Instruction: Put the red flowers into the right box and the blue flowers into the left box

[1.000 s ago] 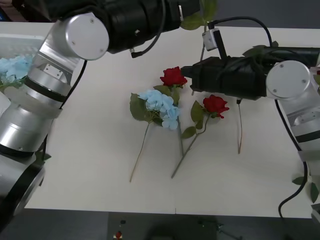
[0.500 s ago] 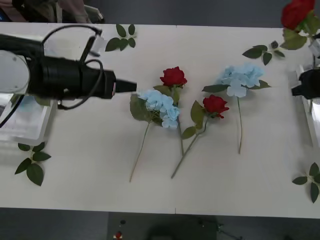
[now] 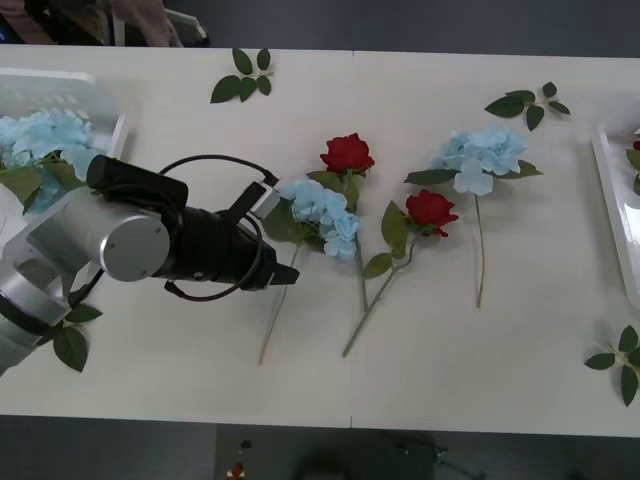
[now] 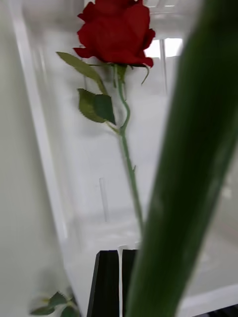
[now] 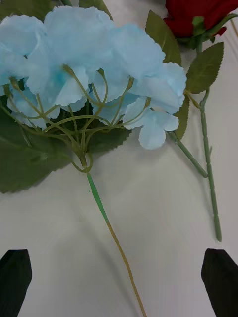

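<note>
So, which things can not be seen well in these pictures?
- Front view: the left box is cut by the edge and the left arm.
- Front view: the right box is cut by the edge.
- Right wrist view: a blurred green stem hides part of that box.

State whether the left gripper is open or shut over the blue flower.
Open: the left gripper has its black fingertips at opposite corners, either side of the blue flower stem, not touching.

Open pincer over blue flower stem.
</note>
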Controlling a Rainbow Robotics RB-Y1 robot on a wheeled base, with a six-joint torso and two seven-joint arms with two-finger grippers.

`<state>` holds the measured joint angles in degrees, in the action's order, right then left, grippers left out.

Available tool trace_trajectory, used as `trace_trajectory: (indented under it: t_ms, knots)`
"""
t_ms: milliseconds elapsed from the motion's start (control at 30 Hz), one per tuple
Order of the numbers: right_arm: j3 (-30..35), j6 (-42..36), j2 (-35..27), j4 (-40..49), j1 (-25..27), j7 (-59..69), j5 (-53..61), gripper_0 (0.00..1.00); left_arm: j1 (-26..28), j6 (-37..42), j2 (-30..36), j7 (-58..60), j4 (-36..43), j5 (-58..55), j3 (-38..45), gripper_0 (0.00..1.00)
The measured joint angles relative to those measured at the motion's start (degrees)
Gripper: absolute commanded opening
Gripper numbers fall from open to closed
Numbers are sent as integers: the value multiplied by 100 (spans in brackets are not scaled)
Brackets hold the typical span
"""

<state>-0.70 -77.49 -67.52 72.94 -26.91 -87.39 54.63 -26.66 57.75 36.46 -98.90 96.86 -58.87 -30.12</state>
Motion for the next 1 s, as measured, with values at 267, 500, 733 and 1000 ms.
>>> trace_trajectory:
  t_ms: [267, 500, 733, 1000]
  knots:
    - [-784, 1067, 53, -575, 1, -2, -621, 0, -678, -182, -526, 0, -1065, 292, -417, 100]
    - [-743, 1622, 373, -1254, 0, -2, -1029, 0, -950, -403, -775, 1, -1662, 628, -770, 100]
    - [-819, 1989, 381, -1532, -1, -27, -1135, 80, -1382, -703, -778, 1, -2099, 617, -1367, 24]
    - [-999, 2028, 381, -1453, -4, -135, -424, 84, -1459, -703, -802, 1, -2189, 638, -1415, 0]
